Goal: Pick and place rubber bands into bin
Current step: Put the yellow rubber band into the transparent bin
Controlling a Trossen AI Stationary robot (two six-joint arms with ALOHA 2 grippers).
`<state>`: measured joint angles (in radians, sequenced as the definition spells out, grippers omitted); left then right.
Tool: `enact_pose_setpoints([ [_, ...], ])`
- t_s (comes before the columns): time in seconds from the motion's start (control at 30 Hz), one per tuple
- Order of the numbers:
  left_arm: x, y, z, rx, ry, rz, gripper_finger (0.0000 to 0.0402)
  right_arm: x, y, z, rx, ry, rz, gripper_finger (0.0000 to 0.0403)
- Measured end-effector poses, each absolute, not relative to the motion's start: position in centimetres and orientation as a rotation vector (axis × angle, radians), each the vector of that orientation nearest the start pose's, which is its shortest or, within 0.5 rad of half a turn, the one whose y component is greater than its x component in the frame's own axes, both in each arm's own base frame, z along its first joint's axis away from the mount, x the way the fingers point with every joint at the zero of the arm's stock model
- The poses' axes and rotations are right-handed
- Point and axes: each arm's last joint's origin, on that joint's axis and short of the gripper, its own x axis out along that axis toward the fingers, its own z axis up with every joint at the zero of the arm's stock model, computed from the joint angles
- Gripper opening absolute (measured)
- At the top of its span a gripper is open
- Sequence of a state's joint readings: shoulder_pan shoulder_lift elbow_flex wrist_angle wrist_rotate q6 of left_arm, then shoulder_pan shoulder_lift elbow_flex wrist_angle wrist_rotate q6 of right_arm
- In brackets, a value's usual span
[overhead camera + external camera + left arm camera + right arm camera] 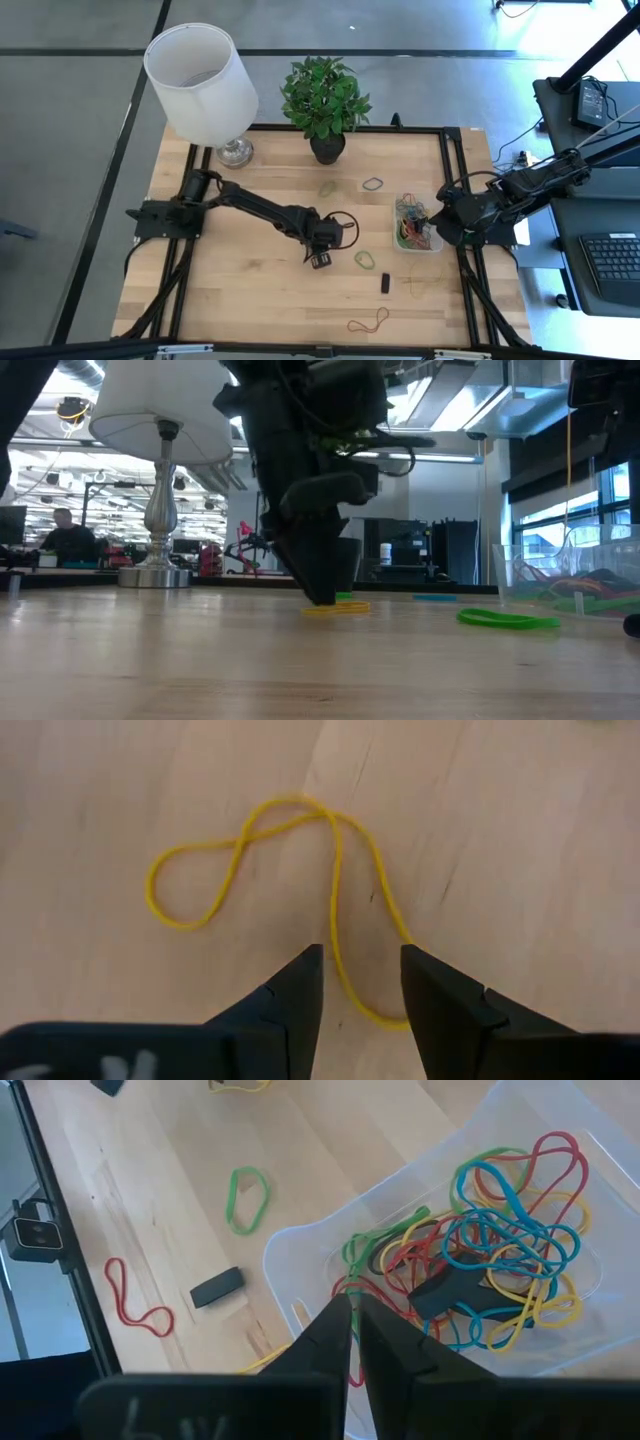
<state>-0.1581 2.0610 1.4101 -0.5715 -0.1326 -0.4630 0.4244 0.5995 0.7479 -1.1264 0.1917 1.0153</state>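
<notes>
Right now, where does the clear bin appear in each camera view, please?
High view: the bin lies right of centre, near the table's right edge.
Low view: at the right edge.
Left wrist view: not in it.
Right wrist view: fills the right half.
Shared landmark: the green rubber band beside it.

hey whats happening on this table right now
A two-armed robot is clearing rubber bands off a wooden table into a clear bin. The left gripper is down at the table with its fingers open around a strand of a yellow rubber band. The right gripper is nearly closed at the bin, which already holds a tangle of bands. Several more lie loose.
</notes>
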Motion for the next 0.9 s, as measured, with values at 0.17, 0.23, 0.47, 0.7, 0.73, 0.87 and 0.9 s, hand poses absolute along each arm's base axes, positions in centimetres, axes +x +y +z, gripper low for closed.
enact_pose_setpoints([
  [0.17, 40.2, -7.0, 13.8, -0.22, 1.208, 0.281, 0.0123, 8.4, 3.2, 26.8, 0.637, 0.933, -0.271, 0.0027],
  [0.23, 40.1, -7.3, 13.4, -0.203, 1.217, 0.292, 0.0112, 8.4, 3.2, 26.8, 0.637, 0.93, -0.27, 0.0027],
  [0.47, 39.8, -8.0, 13.5, -0.188, 1.221, 0.297, 0.0013, 8.9, 3.1, 27.3, 0.622, 0.81, -0.316, 0.0027],
  [0.7, 40.0, -8.4, 16.1, -0.161, 1.296, 0.262, 0.0002, 9.8, 3.2, 27.8, 0.57, 0.698, -0.334, 0.0027],
  [0.73, 40.2, -8.4, 16.9, -0.141, 1.297, 0.254, 0.0002, 10.1, 3.3, 27.9, 0.553, 0.677, -0.337, 0.0027],
  [0.87, 40.5, -8.3, 19.4, -0.069, 1.326, 0.243, 0.0002, 11.8, 3.9, 28.5, 0.482, 0.588, -0.285, 0.0027],
  [0.9, 40.6, -8.3, 20.2, -0.056, 1.33, 0.236, 0.0002, 12.3, 4.2, 28.7, 0.457, 0.562, -0.261, 0.0027],
])
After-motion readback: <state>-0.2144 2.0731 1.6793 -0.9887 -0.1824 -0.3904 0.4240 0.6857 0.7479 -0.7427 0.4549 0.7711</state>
